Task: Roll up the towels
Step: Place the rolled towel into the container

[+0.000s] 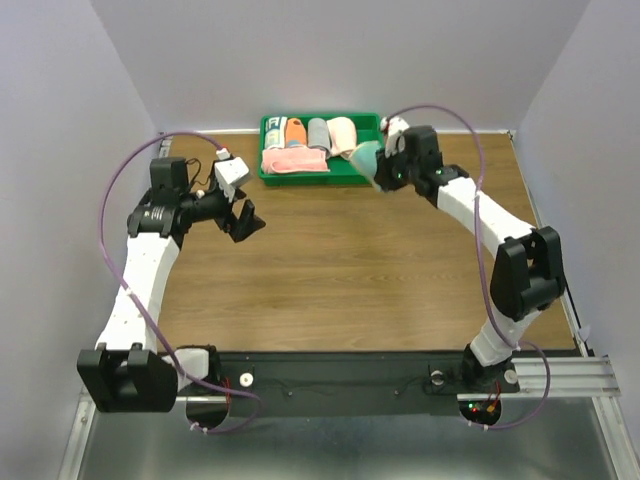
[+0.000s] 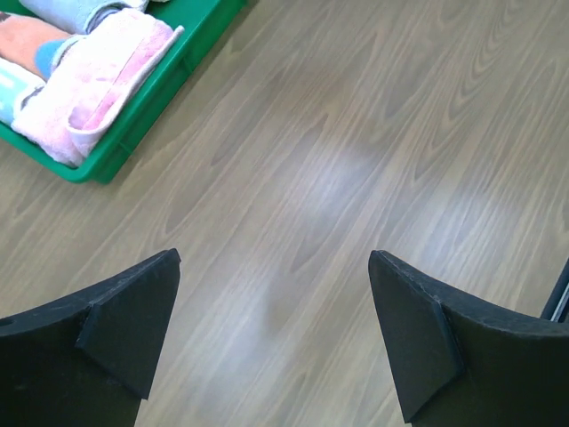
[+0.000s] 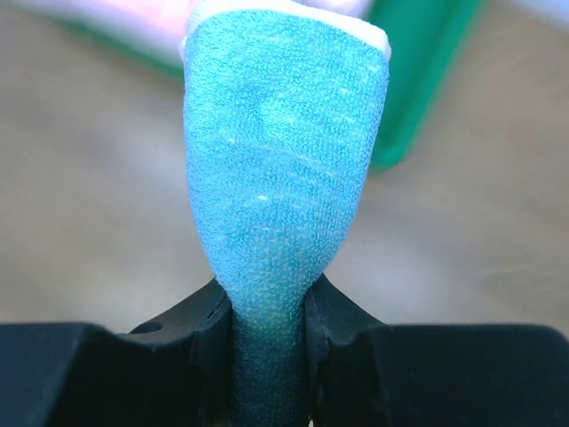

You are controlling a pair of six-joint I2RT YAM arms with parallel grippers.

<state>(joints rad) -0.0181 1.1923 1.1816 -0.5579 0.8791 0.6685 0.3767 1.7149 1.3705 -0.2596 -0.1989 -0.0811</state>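
Towel cloth in teal is pinched between the two fingers of the right hand [image 3: 268,311], which is clenched on it. This teal towel [image 3: 284,178] is squeezed narrow in the grip and flares wider past the fingertips, with a pale strip along its far end. From the top camera the teal towel [image 1: 366,158] sits at the front right corner of the green tray [image 1: 300,180], by the tray's right wall, with the right hand [image 1: 385,170] just beside it; whether the cloth touches the tray cannot be told. Inside the tray a pink towel [image 1: 293,161] lies loosely folded along the front wall. Behind it stand a peach roll [image 1: 343,135], a grey roll [image 1: 318,132] and an orange roll [image 1: 294,130], side by side. The tray rests at the far edge of the wooden tabletop [image 1: 340,270], near the middle. The left hand [image 1: 243,220] is well apart from the tray, to the left, above bare wood. Its wrist camera shows the left hand [image 2: 274,262] released, fingers spread wide with nothing between them. The pink towel [image 2: 98,84] and a corner of the green tray [image 2: 151,116] appear at the upper left of that view.
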